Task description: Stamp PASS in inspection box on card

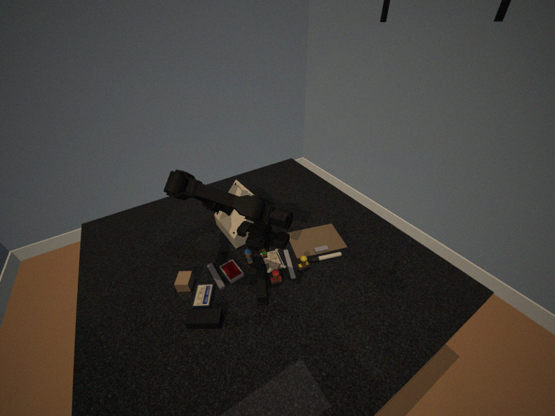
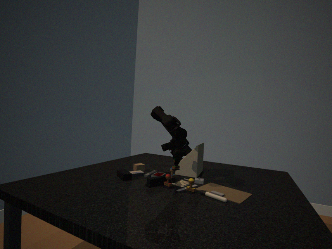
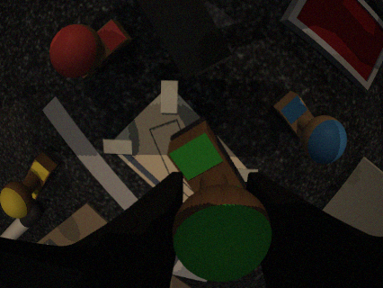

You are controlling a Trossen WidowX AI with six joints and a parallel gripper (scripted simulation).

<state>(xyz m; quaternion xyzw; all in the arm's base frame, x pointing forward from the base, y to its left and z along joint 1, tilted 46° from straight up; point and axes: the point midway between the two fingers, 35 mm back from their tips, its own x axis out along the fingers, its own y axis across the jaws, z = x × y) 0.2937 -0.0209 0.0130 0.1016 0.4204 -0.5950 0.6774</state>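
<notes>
My gripper [image 1: 264, 247] [image 2: 175, 163] [image 3: 216, 180] is shut on the green-knobbed stamp [image 1: 264, 253] [image 2: 175, 167] [image 3: 222, 243]. The stamp is in the air above the card [image 1: 274, 261] [image 2: 182, 183] [image 3: 145, 130], and its underside is hidden. In the wrist view, the stamp's block covers part of the card, beside and partly over the outlined box [image 3: 164, 125]. No print is visible on the card's uncovered part. The red ink pad [image 1: 231, 269] [image 2: 158, 174] [image 3: 343, 27] lies open, away from the card.
A red-knobbed stamp [image 1: 275, 275] [image 2: 167, 177] [image 3: 75, 50], a blue-knobbed stamp [image 1: 248, 253] [image 3: 325, 139] and a yellow-knobbed stamp [image 1: 303, 260] [image 2: 191, 181] [image 3: 14, 200] stand around the card. A grey strip [image 1: 289, 264] [image 3: 92, 155], a black block [image 1: 262, 287] and a tan board [image 1: 322, 234] lie nearby.
</notes>
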